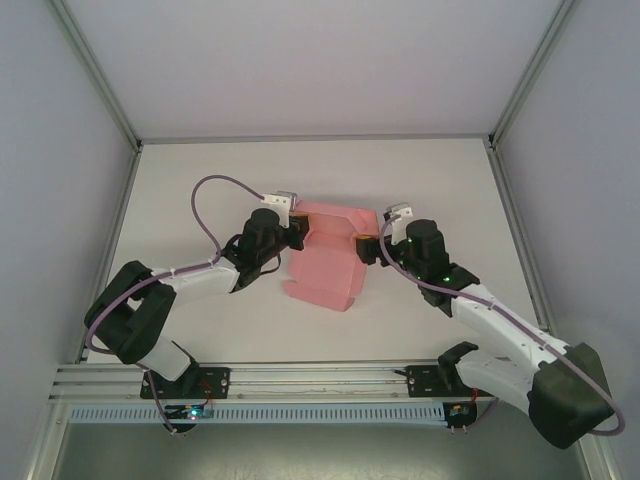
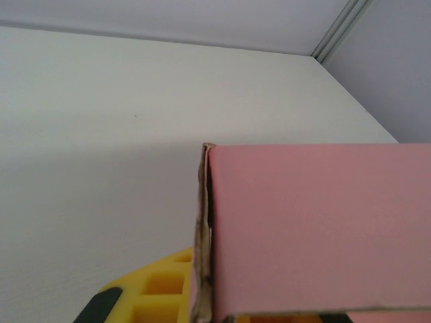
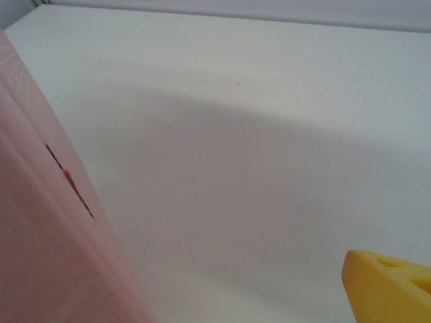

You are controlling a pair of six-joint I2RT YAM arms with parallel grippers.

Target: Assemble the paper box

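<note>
The pink paper box [image 1: 325, 265] is held partly folded above the white table [image 1: 200, 170] between both arms, its far end raised into walls. My left gripper [image 1: 297, 233] is at its far left corner. In the left wrist view a yellow finger [image 2: 151, 289] presses against the folded card edge [image 2: 202, 242], shut on it, and the pink panel [image 2: 316, 229] hides the other finger. My right gripper [image 1: 368, 247] sits at the far right corner. It stands open, one yellow finger [image 3: 387, 286] well apart from the pink wall [image 3: 34, 222], which has a slot.
White enclosure walls with metal posts [image 1: 105, 90] ring the table on three sides. The aluminium rail [image 1: 320, 378] carrying the arm bases runs along the near edge. Bare tabletop lies beyond the box and to both sides.
</note>
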